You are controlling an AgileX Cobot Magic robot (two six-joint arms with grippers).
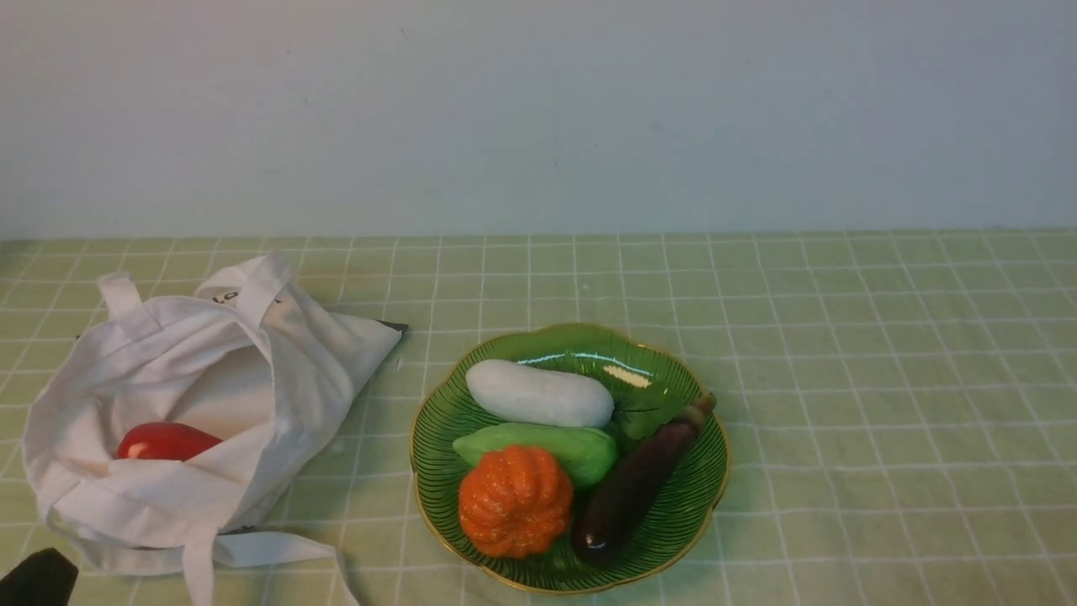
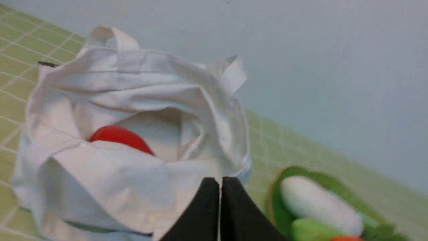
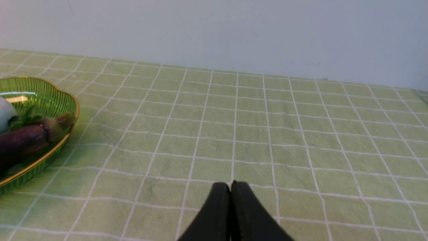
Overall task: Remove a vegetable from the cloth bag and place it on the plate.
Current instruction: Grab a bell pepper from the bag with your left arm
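Note:
A red bell pepper (image 1: 164, 441) lies inside the open white cloth bag (image 1: 278, 379) at the left of the table, half hidden by the bag's front lip. It also shows in the left wrist view (image 2: 118, 137), inside the bag (image 2: 110, 180). The green ribbed plate (image 1: 702, 497) stands in the middle. My left gripper (image 2: 220, 180) is shut and empty, just in front of the bag's near edge; only a black corner of it (image 1: 38, 579) shows in the front view. My right gripper (image 3: 230, 184) is shut and empty above bare cloth, to the right of the plate (image 3: 63, 100).
On the plate lie a white gourd (image 1: 538, 393), a green vegetable (image 1: 580, 450), an orange pumpkin (image 1: 515, 501) and a dark purple eggplant (image 1: 631, 488). A green checked tablecloth (image 1: 883, 379) covers the table. A pale wall stands behind.

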